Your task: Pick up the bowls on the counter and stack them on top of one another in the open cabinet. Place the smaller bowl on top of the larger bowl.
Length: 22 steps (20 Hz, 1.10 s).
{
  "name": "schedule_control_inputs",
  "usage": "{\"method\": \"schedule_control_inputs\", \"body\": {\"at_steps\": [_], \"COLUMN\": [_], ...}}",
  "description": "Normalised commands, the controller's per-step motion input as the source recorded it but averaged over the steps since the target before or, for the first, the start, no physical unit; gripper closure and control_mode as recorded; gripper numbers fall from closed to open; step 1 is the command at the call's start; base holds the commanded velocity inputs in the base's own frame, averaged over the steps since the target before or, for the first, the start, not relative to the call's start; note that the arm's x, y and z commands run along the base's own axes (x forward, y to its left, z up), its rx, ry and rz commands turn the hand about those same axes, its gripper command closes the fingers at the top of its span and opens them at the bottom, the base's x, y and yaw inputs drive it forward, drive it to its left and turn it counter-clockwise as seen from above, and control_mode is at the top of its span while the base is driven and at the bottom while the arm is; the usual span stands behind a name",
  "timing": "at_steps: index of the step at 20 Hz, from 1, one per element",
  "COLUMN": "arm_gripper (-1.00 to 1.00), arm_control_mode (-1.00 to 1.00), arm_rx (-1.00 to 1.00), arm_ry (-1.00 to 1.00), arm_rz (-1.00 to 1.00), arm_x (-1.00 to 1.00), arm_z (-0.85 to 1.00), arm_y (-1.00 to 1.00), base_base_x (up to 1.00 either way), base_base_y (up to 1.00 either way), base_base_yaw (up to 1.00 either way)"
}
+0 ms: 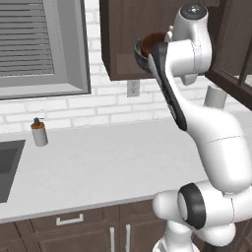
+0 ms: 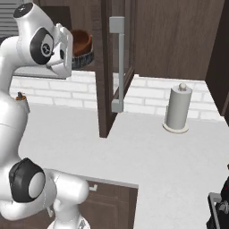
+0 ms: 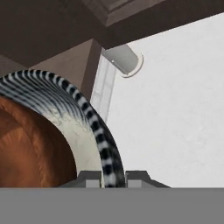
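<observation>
With the jaws pinching the grey bowl's [image 3: 94, 131] rim, red bowl [image 3: 30, 148] nested inside, set it level on the cabinet [image 1: 123, 49] floor before letting go.

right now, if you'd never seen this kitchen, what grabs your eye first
The white arm reaching up into the open cabinet, where the smaller bowl sits nested in the larger bowl. In the hand view the gripper has its fingertips on either side of the larger bowl's striped rim. Further right, a paper towel roll stands on the counter.
</observation>
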Motion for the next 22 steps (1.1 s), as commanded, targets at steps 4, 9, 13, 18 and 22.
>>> {"method": "schedule_control_inputs", "body": {"at_steps": [4, 9, 13, 18, 22], "arm_gripper": [1.0, 1.0, 1.0, 1.0, 1.0], "arm_control_mode": [-1.0, -1.0, -1.0, -1.0, -1.0], "arm_rx": [0.0, 0.0, 0.0, 0.0, 0.0], "arm_ry": [0.0, 0.04, 0.03, 0.0, 0.0], "arm_rz": [0.0, 0.0, 0.03, 0.06, 0.04], "arm_x": [0.52, 0.58, 0.43, 0.14, 0.15], "arm_z": [0.0, 0.0, -0.19, -0.3, -0.25], "arm_y": [0.03, 0.0, -0.05, -0.12, -0.17], "base_base_x": [0.0, 0.0, 0.0, 0.0, 0.0], "base_base_y": [0.0, 0.0, 0.0, 0.0, 0.0], "base_base_yaw": [0.0, 0.0, 0.0, 0.0, 0.0]}}
